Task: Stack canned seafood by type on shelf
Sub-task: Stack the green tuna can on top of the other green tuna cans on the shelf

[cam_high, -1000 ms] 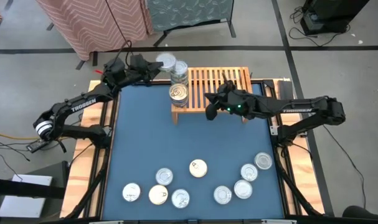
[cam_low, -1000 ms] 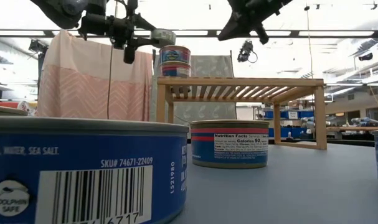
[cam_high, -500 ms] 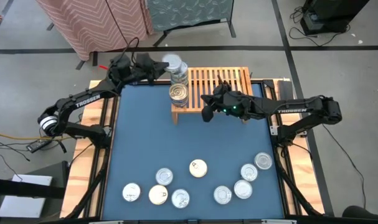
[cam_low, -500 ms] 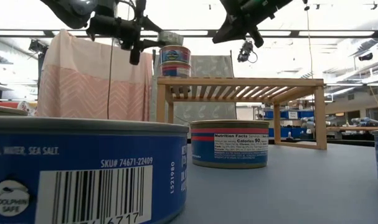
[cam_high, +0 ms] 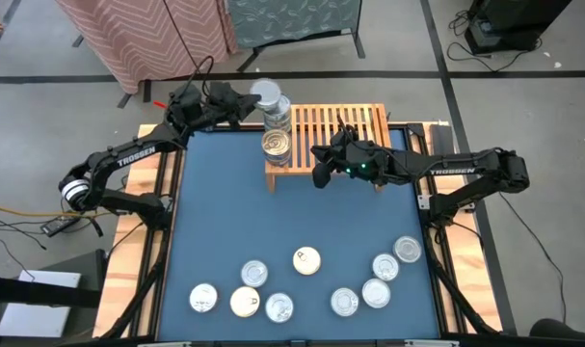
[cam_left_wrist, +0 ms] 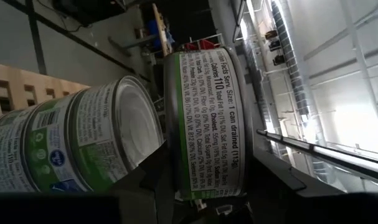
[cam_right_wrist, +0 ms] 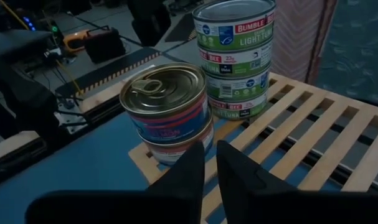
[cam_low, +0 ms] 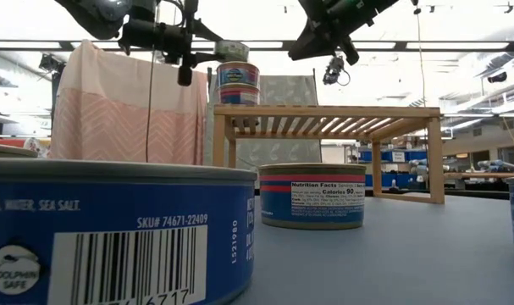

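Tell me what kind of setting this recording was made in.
Most likely a robotics lab or workshop, not a store: a blue-topped table with two mounted arms, cables on a bare concrete floor, fabric screens behind it, and ceiling strip lights over shelving in the low view.

- Left arm [cam_high: 128, 159], left of frame: black links, white "TROSSEN" lettering, white collar at its lower joint.
- Right arm [cam_high: 465, 166], right of frame: matching black, green light glowing near wrist.
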{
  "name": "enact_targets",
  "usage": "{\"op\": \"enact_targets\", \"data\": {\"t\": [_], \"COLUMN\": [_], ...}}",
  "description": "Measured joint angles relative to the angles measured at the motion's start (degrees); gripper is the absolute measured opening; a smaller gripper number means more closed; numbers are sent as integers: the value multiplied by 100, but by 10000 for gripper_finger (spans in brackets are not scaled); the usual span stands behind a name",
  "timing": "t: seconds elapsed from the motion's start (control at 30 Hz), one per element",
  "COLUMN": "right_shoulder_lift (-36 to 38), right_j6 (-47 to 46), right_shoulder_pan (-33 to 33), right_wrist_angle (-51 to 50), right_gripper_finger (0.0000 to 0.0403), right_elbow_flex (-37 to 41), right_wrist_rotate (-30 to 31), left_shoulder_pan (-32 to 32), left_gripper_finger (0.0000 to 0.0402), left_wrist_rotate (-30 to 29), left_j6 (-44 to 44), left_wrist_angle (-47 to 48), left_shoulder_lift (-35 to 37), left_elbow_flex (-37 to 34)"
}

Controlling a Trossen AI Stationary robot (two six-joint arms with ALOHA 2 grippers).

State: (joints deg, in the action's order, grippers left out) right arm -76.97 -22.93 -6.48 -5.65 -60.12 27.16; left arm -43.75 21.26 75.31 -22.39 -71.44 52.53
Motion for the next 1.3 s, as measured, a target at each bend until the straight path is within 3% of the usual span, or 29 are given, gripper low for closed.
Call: {"op": "enact_targets", "data": {"t": [0.57, 0.8, 1.3], "right_shoulder_lift": [0, 0, 2], "right_j6": [60, 248, 255], "right_shoulder_pan": [-4, -4, -4], "right_wrist_angle": [4, 253, 341], "right_gripper_finger": [108, 128, 130], "right_elbow_flex": [0, 0, 0], "right_wrist_rotate": [17, -251, -284], "left_shoulder_pan": [107, 107, 110], "left_gripper_finger": [159, 159, 159], "left_wrist_rotate": [-15, -61, -333], "left_j6": [-211, -326, -309], "left_wrist_angle": [-54, -21, -191], "left_shoulder_lift": [-20, -20, -22], "left_elbow_flex": [0, 0, -4]}}
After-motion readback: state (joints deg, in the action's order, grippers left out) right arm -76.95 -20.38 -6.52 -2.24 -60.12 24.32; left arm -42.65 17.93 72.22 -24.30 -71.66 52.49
